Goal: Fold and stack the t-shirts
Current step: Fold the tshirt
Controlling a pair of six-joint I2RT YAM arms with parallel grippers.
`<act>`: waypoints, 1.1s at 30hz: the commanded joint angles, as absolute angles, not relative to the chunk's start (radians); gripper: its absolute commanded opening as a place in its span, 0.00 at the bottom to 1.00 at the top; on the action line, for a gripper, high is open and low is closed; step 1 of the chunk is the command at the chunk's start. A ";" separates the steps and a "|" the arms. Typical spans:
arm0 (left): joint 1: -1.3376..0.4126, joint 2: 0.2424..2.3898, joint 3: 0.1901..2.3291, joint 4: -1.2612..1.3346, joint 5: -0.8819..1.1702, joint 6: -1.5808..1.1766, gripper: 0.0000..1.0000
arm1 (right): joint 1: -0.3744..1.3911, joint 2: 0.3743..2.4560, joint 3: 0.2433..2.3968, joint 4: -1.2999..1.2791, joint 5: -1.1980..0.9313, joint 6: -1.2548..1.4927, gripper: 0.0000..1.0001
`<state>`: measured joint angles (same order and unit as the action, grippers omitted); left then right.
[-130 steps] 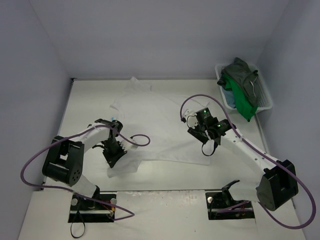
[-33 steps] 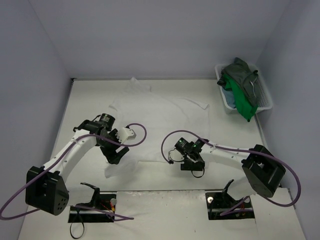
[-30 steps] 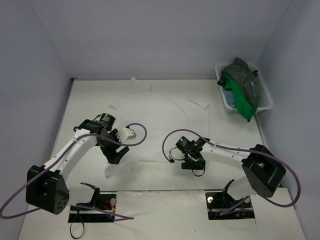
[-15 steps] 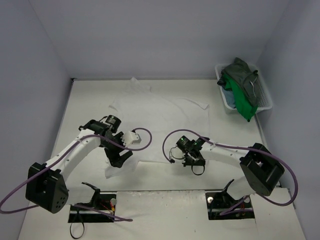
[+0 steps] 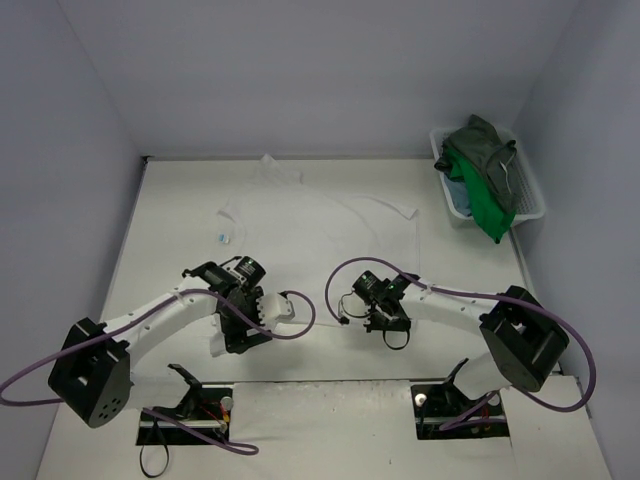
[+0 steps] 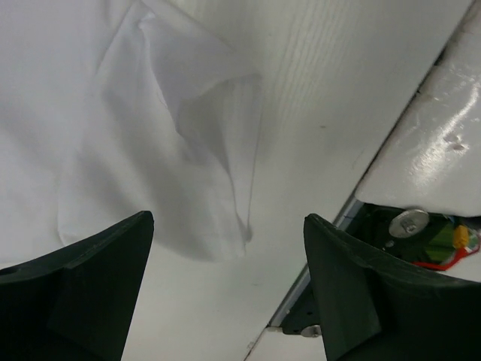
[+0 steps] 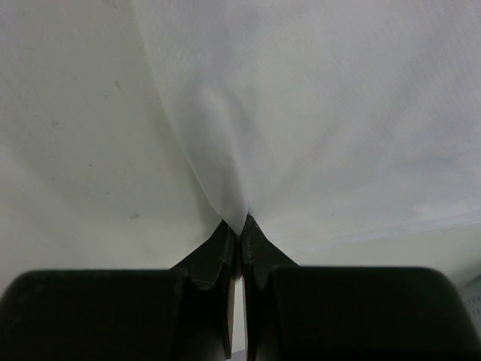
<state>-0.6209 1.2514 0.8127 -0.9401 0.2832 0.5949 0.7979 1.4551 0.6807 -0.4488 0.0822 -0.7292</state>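
Note:
A white t-shirt [image 5: 320,230] lies spread flat on the white table. My right gripper [image 5: 386,326] is low at its near hem. In the right wrist view the right gripper [image 7: 240,226] is shut on a pinched fold of the white t-shirt [image 7: 338,113]. My left gripper [image 5: 240,336] hovers over the shirt's near-left corner. Seen from the left wrist, the left gripper [image 6: 225,226] is open, with the rumpled corner of the white t-shirt [image 6: 150,113] just beyond its fingers. A dark grey-green shirt [image 5: 485,140], a bright green one [image 5: 482,200] and a teal-blue one [image 5: 458,190] are heaped at the far right.
A white mesh basket [image 5: 533,195] at the far right holds the heaped shirts. A small blue and white thing [image 5: 222,238] lies by the white shirt's left side. The arms' base plate [image 6: 421,218] runs along the near table edge, close to the left gripper.
My right gripper has shut on the white shirt's near hem. My left gripper has swung nearer and to the right, to the shirt's near-left corner, still open.

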 commanded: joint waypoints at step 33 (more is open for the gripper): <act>-0.670 1.609 0.887 -0.793 0.357 0.534 0.00 | 0.779 1.411 0.715 -0.463 0.051 -0.703 0.00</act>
<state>-0.6548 1.5959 0.9104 -0.7570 0.2756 0.5308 0.7849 1.4418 0.6903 -0.4484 0.0586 -0.7048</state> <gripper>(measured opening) 0.006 0.008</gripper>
